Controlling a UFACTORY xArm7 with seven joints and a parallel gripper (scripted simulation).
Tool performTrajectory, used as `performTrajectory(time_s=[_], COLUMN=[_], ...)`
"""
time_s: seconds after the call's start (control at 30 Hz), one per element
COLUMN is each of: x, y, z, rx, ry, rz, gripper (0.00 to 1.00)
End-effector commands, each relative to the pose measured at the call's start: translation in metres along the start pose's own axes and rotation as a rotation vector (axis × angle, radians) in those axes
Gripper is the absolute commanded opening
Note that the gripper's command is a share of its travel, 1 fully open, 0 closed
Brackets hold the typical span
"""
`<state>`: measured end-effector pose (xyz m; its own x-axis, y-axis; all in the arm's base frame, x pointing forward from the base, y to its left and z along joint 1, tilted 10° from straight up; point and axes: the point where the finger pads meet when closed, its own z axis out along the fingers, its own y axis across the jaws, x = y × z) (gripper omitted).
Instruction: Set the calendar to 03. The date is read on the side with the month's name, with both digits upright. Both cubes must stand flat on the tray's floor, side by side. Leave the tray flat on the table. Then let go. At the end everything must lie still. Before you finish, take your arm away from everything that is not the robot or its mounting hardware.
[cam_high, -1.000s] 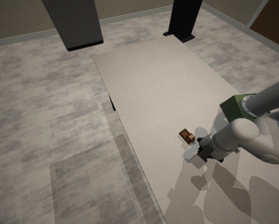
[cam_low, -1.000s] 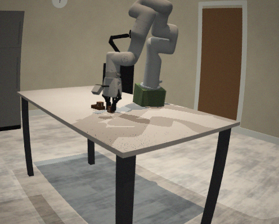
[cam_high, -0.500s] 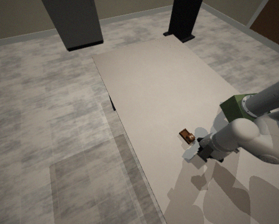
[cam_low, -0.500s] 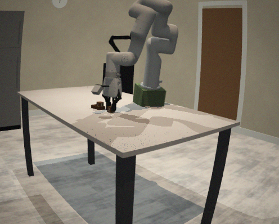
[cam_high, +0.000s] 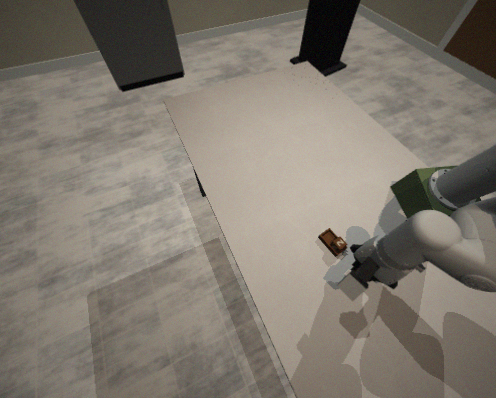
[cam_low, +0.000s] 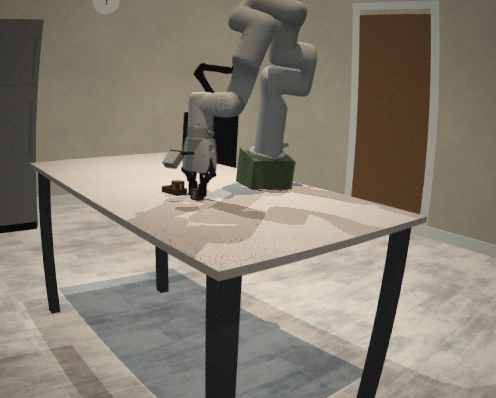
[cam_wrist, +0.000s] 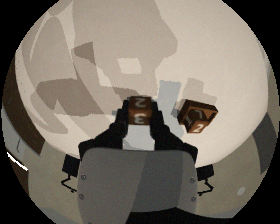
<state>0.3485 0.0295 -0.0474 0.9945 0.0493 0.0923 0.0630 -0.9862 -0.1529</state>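
Observation:
My gripper (cam_low: 198, 192) (cam_wrist: 139, 108) is shut on a brown cube (cam_low: 196, 195) (cam_wrist: 140, 118), one finger against each side. The cube is low over the table or on it; I cannot tell which. Its faces show a 2 and a 3, both upside down in the wrist view. The brown tray (cam_high: 326, 238) (cam_low: 174, 191) stands beside the gripper, to its right in the wrist view. A second brown cube (cam_high: 340, 243) (cam_low: 177, 184) (cam_wrist: 198, 127) is at one end of the tray and shows a 2. Fingertips are hidden in the top view.
The pale table top (cam_high: 270, 165) (cam_low: 100, 182) carries the tray and the green base block (cam_high: 412, 192) (cam_low: 265, 170) of the arm. The arm's shadows fall around the gripper. The table's long edge runs on the far side of the tray from the arm base.

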Motion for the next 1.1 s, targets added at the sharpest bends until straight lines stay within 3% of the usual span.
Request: performTrajectory(time_s=[0.0, 0.27, 0.77, 1.07], x=[0.0011, 0.0011, 0.0011, 0.0011], y=[0.0002, 0.0002, 0.0002, 0.0002], z=[-0.0006, -0.0006, -0.0006, -0.0006], rx=[0.0, 0.0, 0.0, 0.0], ry=[0.003, 0.003, 0.003, 0.003], rz=[0.001, 0.001, 0.001, 0.001], gripper=[0.27, 0.27, 0.47, 0.47])
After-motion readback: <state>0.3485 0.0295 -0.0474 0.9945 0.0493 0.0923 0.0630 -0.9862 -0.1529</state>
